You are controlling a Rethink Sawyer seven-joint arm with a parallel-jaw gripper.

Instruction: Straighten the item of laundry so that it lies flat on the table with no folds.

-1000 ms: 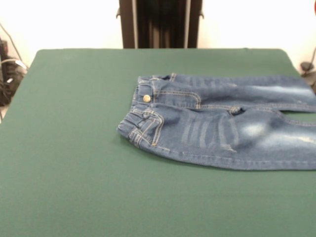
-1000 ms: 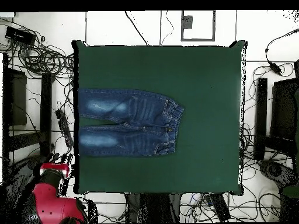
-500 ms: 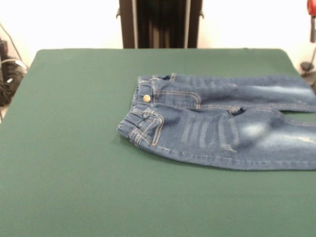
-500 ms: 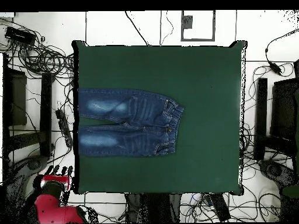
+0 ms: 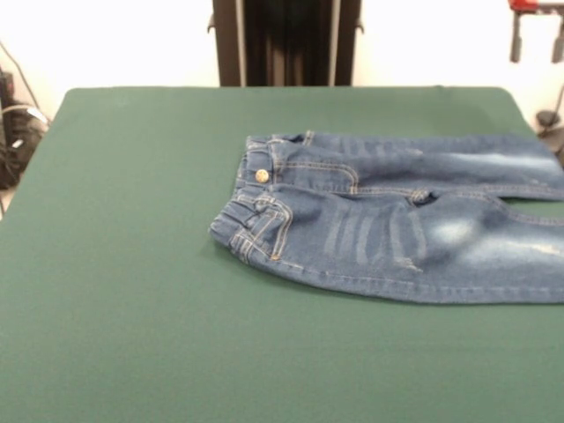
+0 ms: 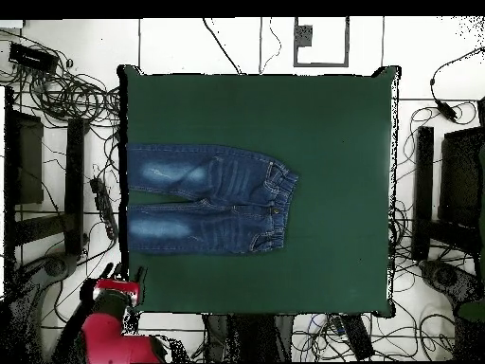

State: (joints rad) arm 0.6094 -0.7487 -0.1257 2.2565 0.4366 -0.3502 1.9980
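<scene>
Overhead view: jeans (image 6: 204, 199) lie lengthwise, waistband right.

Bright even light, soft shadows, mild blur.

Only the jeans (image 5: 397, 220) interrupt the bare table (image 5: 132, 264).

No writing, label or number can be read anywhere here (not even on the jeans (image 5: 397, 225))
</scene>
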